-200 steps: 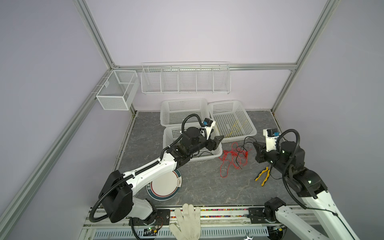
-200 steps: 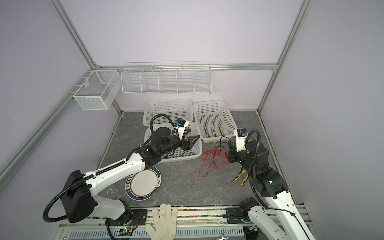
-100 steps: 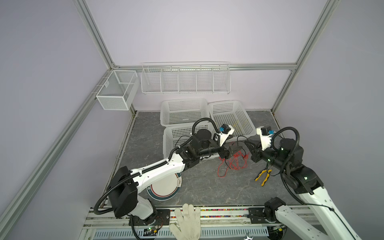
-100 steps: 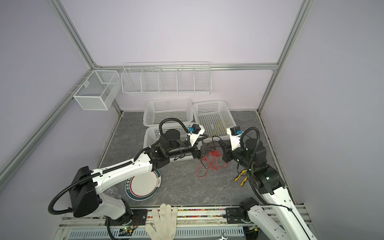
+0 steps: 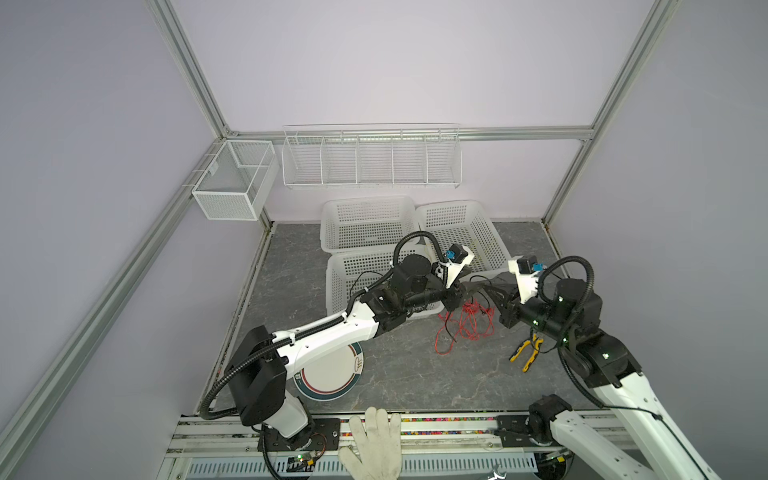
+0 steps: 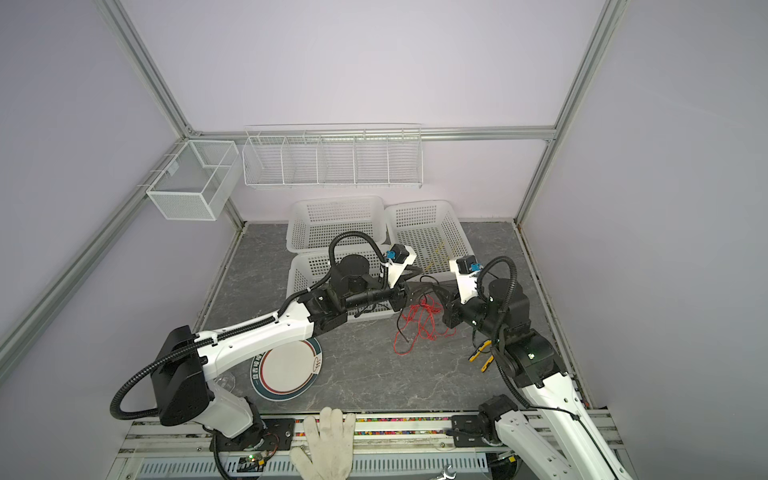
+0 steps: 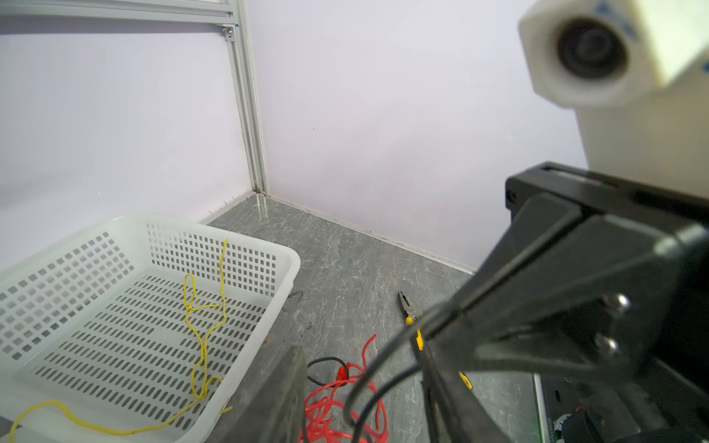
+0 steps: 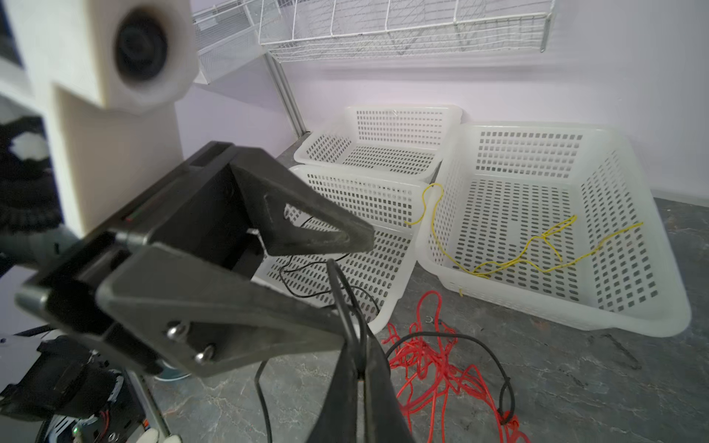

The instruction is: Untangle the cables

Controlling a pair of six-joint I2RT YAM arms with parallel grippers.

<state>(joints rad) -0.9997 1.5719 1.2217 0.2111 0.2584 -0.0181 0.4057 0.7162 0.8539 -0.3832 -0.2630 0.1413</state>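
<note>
My worry is the red cable (image 8: 422, 364). The black cable (image 8: 460, 337) runs through that heap on the bench (image 5: 395, 374), so pulling the 2 claws apart fast could tighten the knot or drag the whole heap toward the pliers (image 5: 527, 353). A wire this thin could also slip out of a shallow pinch. The right claw (image 8: 360, 379) is pressed together on a doubled loop of the black cable, lifted off the bench. The left claw (image 8: 355, 285) is spread, with 1 finger on either side of that same loop, just beside the right claw's tips. I cannot tell if it touches the wire. The red heap lies below and between both claws. Of the cables, 1 yellow cable (image 8: 537, 249) sits apart in a basket (image 8: 556, 128).
</note>
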